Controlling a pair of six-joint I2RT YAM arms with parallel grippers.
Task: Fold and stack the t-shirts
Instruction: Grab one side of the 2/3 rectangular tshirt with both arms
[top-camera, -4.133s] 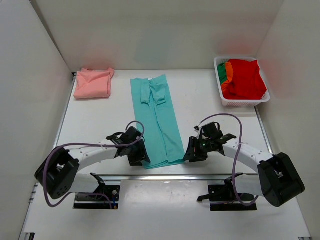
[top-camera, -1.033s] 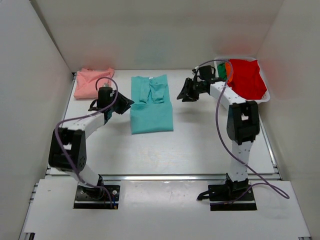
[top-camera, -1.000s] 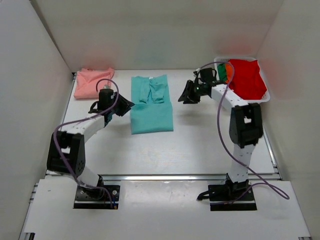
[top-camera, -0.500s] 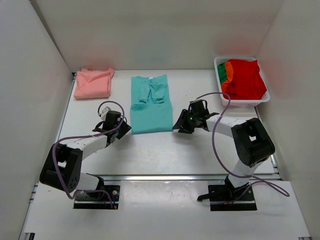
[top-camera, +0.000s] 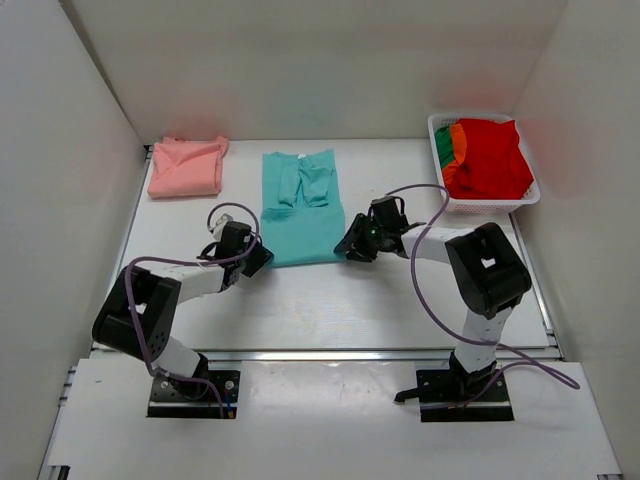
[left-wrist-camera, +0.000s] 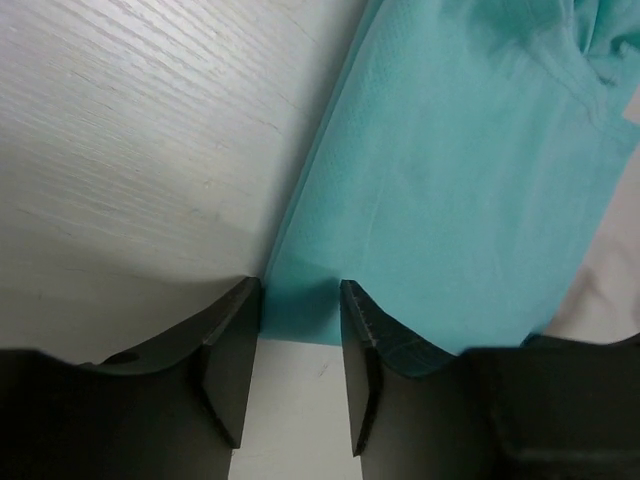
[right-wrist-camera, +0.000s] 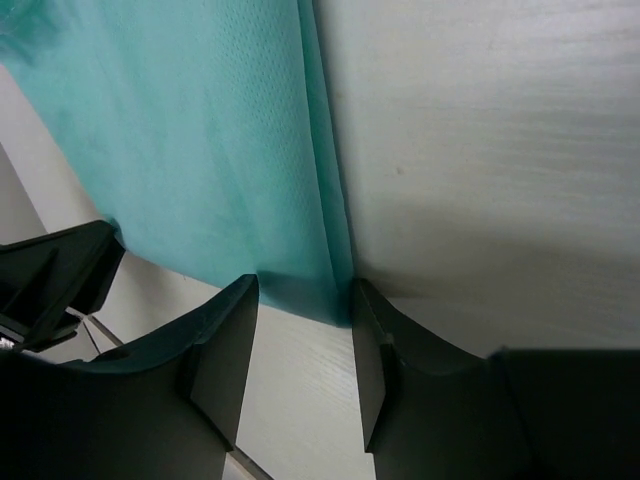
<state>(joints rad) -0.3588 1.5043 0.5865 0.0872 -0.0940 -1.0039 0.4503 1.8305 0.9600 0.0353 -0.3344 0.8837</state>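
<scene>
The teal t-shirt (top-camera: 302, 215) lies folded in half at the table's middle, collar end far. My left gripper (top-camera: 256, 259) is open at its near-left corner. In the left wrist view the teal cloth (left-wrist-camera: 460, 150) reaches in between the tips of that gripper (left-wrist-camera: 300, 300). My right gripper (top-camera: 352, 245) is open at the near-right corner. In the right wrist view the teal cloth's (right-wrist-camera: 200, 120) corner sits between the tips of that gripper (right-wrist-camera: 305, 295). A folded salmon pink t-shirt (top-camera: 186, 167) lies at the far left.
A white plastic basket (top-camera: 472, 206) stands at the far right. It holds a red t-shirt (top-camera: 490, 155), with orange (top-camera: 458, 140) and green (top-camera: 443, 148) cloth at its left side. White walls enclose the table on three sides.
The long teal shirt was folded in half toward the far side. Both grippers then came back to the near corners of the fold, and have closed in on them.
</scene>
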